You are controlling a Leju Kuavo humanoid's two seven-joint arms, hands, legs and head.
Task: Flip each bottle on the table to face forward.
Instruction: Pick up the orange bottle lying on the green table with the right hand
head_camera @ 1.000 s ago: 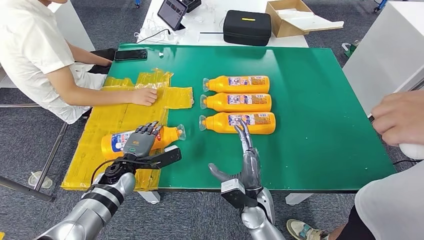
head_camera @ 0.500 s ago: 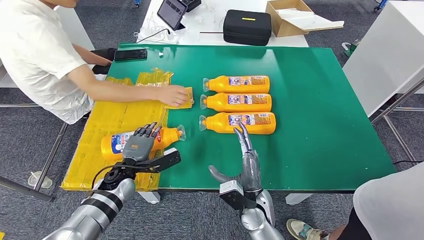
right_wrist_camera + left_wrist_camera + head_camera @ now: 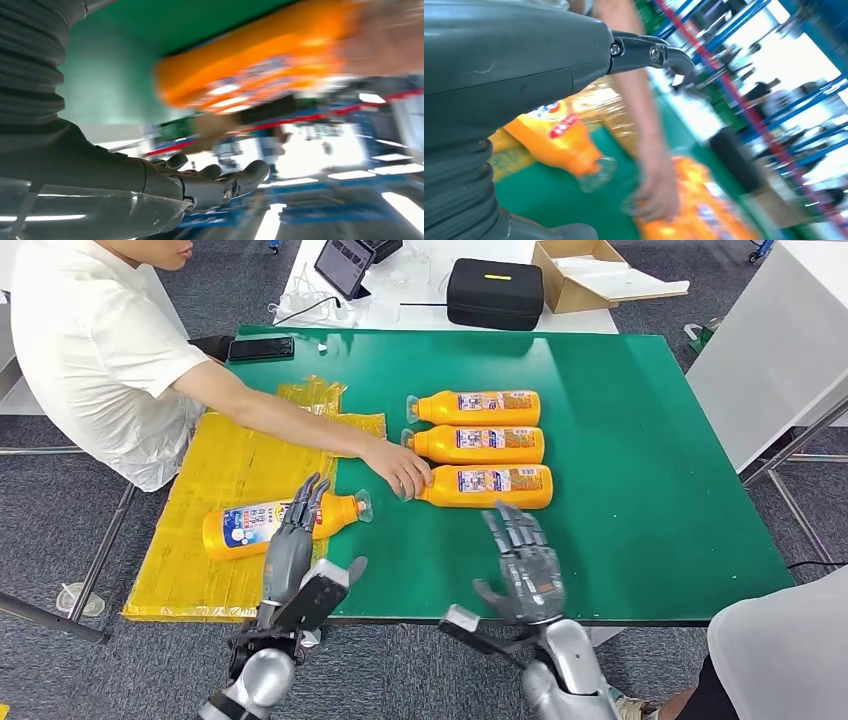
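Observation:
Three orange bottles lie side by side on the green table (image 3: 640,440), labels up: the far one (image 3: 472,407), the middle one (image 3: 476,444) and the near one (image 3: 492,486). A person's hand (image 3: 400,468) rests on the near bottle's cap end. A fourth orange bottle (image 3: 245,526) lies on yellow plastic sheets (image 3: 215,475) at the left. My left hand (image 3: 290,552) is raised edge-on in front of that bottle, fingers straight, holding nothing. My right hand (image 3: 527,568) hovers near the front edge, fingers spread, just short of the near bottle. The left wrist view shows the fourth bottle (image 3: 559,135), blurred.
A person in a white shirt (image 3: 90,350) sits at the table's left side, arm stretched across it. A black phone (image 3: 262,348) lies at the far left corner. A black case (image 3: 494,294) and a cardboard box (image 3: 590,275) stand behind. Someone's white shirt is at the lower right.
My left hand lifted off the fourth bottle and turned edge-on. My right hand drew back from the near bottle and spread its fingers. The person's hand reached over to the near bottle's cap.

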